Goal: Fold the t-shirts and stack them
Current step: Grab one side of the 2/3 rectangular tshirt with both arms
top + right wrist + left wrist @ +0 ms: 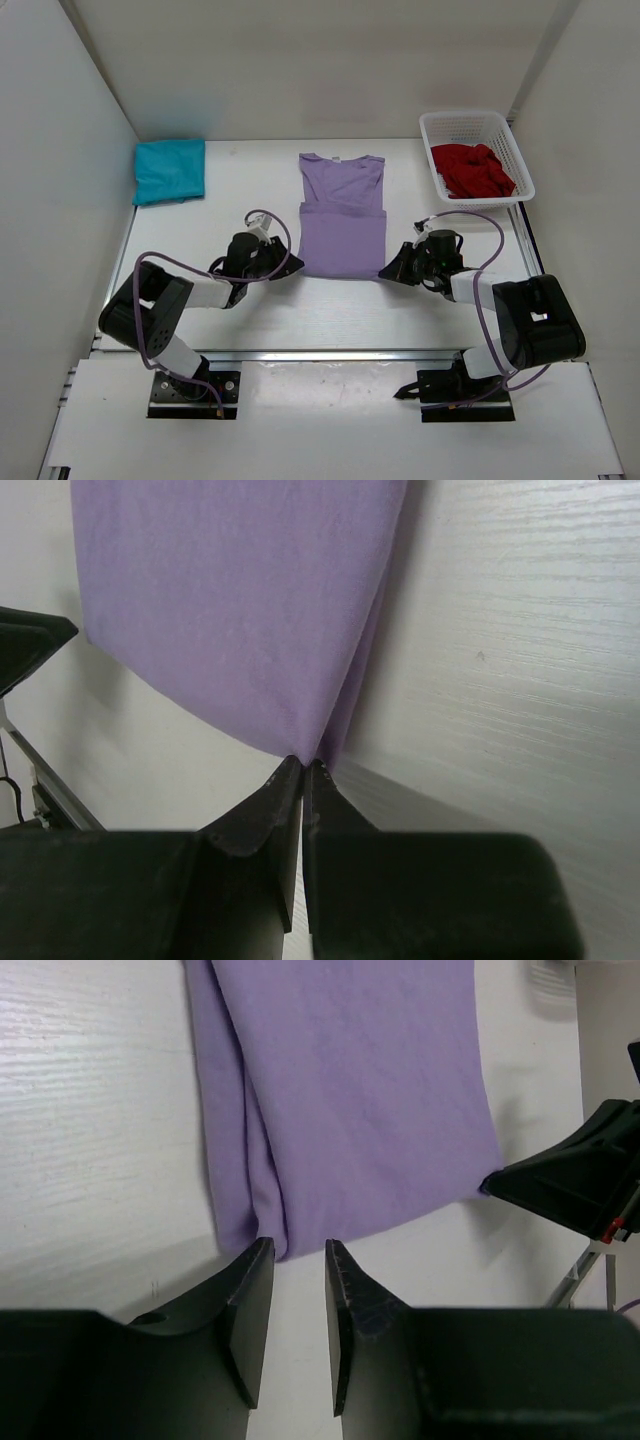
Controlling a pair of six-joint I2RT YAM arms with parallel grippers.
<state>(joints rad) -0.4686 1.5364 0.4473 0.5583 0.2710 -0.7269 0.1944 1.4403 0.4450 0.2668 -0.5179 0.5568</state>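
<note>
My right pincer (303, 768) is pressed fully shut, its two black fingers meeting on the near corner of the lavender t-shirt (240, 610). The cloth tapers to a point right at the tips, so I judge this corner is pinched and ready to be lifted.

My left pincer (298, 1260) shows only a narrow gap, and nothing sits between the fingers. The shirt's other near corner lies just beyond the tips, touching the table (90, 1110). I judge this side has no grip on it.

In the top view both pincers sit low at the shirt's near edge, one at each corner, in the centre of the frame. That makes sense, since carrying both corners together keeps the fold square. The shirt lies flat with its collar toward the top of the frame, and its near half looks doubled over, with a straight crease across the middle.

The teal t-shirt (168, 170) is a folded square at the upper left, likely the base of the stack. The dark red t-shirt (472, 170) is crumpled in the white basket (465, 114) at the upper right, not yet folded.
</note>
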